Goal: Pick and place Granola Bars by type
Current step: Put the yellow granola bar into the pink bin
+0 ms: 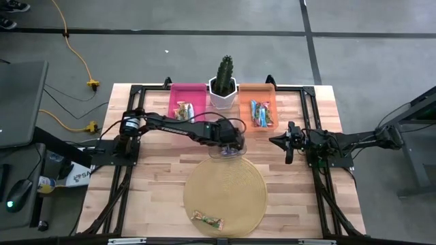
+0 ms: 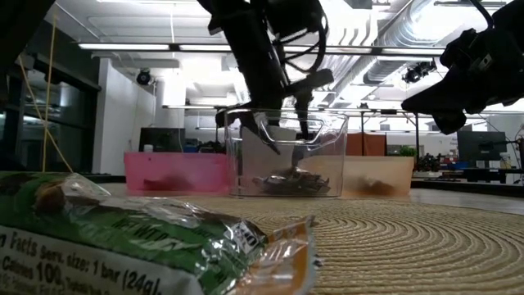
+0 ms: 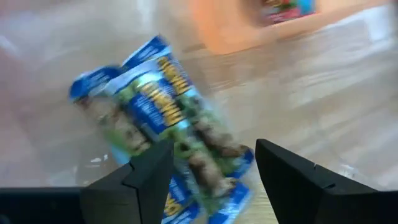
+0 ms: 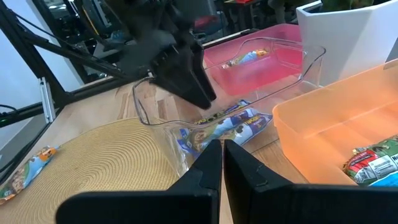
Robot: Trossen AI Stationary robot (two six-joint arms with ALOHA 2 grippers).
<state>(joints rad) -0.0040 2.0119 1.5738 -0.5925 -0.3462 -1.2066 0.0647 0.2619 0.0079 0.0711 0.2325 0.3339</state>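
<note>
We are seeing several granola bars [image 3: 168, 124] in shiny crinkled blue wrappers with yellow lettering lying heaped in the clear bin [image 4: 155, 118], which is sitting at the far edge of the round woven mat [image 1: 225, 187]; one more bar [image 1: 208, 219] in a green-and-brown wrapper is lying alone near the mat's front edge. The left gripper [image 3: 211, 180] is hanging just above the heap with its fingers apart and nothing between them. We are also noting further bars in the pink bin [image 1: 187, 102] and orange bin [image 1: 257, 99], which are flanking a potted cactus [image 1: 223, 82], while the right gripper [image 1: 289, 141], pressed together, is waiting by the right edge.
</note>
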